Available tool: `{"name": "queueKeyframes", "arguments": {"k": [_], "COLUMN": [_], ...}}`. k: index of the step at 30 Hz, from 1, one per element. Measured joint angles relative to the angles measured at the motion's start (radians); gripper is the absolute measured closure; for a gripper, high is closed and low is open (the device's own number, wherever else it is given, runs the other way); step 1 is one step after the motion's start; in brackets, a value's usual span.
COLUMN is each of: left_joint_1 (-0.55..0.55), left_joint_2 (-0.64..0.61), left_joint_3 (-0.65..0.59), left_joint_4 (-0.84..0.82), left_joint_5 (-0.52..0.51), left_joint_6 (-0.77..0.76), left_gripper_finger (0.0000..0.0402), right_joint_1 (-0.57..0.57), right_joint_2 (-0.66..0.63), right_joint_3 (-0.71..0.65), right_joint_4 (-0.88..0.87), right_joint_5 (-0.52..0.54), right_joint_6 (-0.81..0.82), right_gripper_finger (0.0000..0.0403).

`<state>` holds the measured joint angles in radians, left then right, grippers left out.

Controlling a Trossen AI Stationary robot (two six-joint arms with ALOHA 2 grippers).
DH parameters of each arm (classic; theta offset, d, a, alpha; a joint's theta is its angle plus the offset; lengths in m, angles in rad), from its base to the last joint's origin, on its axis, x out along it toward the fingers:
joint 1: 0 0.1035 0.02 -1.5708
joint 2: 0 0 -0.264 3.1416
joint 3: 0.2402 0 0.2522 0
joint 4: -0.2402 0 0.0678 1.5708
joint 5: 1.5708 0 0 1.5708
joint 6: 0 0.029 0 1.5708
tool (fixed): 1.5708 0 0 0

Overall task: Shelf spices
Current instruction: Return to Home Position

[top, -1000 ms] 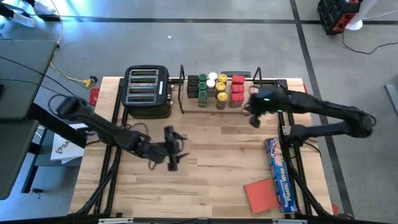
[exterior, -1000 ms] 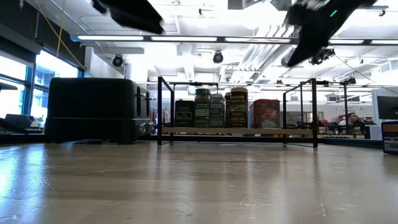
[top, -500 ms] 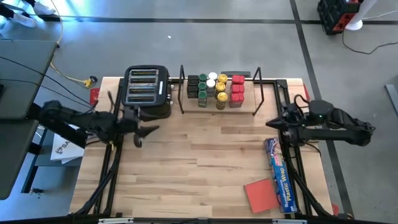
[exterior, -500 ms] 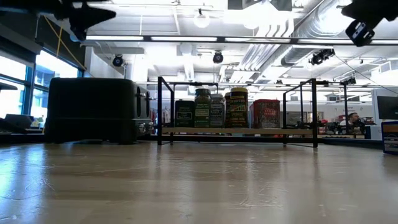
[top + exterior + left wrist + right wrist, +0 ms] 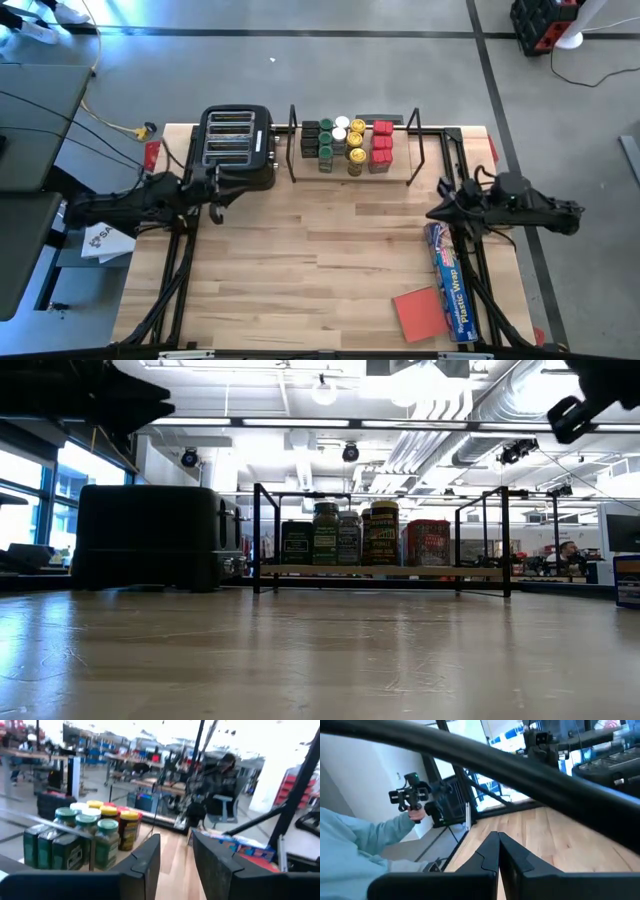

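Note:
The spices [image 5: 345, 145] stand in rows on the wooden board of the shelf [image 5: 380, 571], a black rod rack at the table's far edge. They are round jars with green, yellow and white lids, dark square tins and red square tins. My left gripper [image 5: 218, 200] hovers above the table near its left edge, beside the toaster. In the left wrist view my left gripper [image 5: 176, 850] is open by a narrow gap with nothing in it. My right gripper [image 5: 434, 213] hovers near the right edge. The right wrist view shows my right gripper [image 5: 498, 840] shut and empty.
A black toaster [image 5: 238, 148] stands left of the shelf. A long blue plastic-wrap box [image 5: 450, 280] and a flat red pad [image 5: 420, 312] lie at the near right. Bare wood fills the table's middle. A person's light blue sleeve [image 5: 365, 840] shows beyond the table.
Both arms have drawn back. My left gripper has gone from the table's middle toward the left and far edges, up beside the toaster. My right gripper has pulled away from the shelf's right end toward the right and near edges, and has stayed shut.

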<state>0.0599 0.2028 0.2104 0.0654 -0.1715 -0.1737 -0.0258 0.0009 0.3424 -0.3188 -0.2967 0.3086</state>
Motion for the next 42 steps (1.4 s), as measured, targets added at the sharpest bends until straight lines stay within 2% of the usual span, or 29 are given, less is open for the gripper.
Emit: {"name": "queueKeyframes", "arguments": {"k": [2, 8, 12, 16, 19, 23, 29, 34, 42], "left_joint_1": [-0.001, -0.023, -0.041, -0.058, -0.080, -0.110, -0.122, -0.122, -0.122], "left_joint_2": [-0.052, -0.188, -0.196, -0.195, -0.197, -0.191, -0.190, -0.186, -0.185], "left_joint_3": [-0.014, -0.058, -0.084, -0.145, -0.199, -0.199, -0.199, -0.198, -0.198], "left_joint_4": [-0.003, -0.053, -0.046, -0.023, 0.048, 0.022, -0.021, -0.033, -0.034], "left_joint_5": [0.006, -0.001, -0.032, -0.047, -0.045, -0.047, 0.015, 0.006, 0.006], "left_joint_6": [0.000, -0.008, -0.007, -0.008, -0.004, 0.022, 0.041, 0.002, 0.002], "left_gripper_finger": [0.0294, 0.0303, 0.0305, 0.0305, 0.0305, 0.0305, 0.0305, 0.0305, 0.0305], "right_joint_1": [0.009, 0.029, 0.028, 0.029, 0.029, 0.029, 0.029, 0.029, 0.029], "right_joint_2": [0.005, 0.003, 0.004, 0.008, 0.013, 0.019, 0.019, 0.021, 0.021], "right_joint_3": [-0.043, -0.233, -0.330, -0.333, -0.333, -0.333, -0.333, -0.332, -0.332], "right_joint_4": [0.067, 0.451, 0.642, 0.638, 0.625, 0.521, 0.344, 0.330, 0.327], "right_joint_5": [0.005, 0.011, 0.124, 0.231, 0.270, 0.281, 0.282, 0.283, 0.283], "right_joint_6": [-0.014, -0.076, -0.122, -0.186, -0.203, -0.199, -0.155, -0.070, -0.081], "right_gripper_finger": [0.0403, 0.0403, 0.0403, 0.0403, 0.0403, 0.0403, 0.0403, 0.0403, 0.0403]}}
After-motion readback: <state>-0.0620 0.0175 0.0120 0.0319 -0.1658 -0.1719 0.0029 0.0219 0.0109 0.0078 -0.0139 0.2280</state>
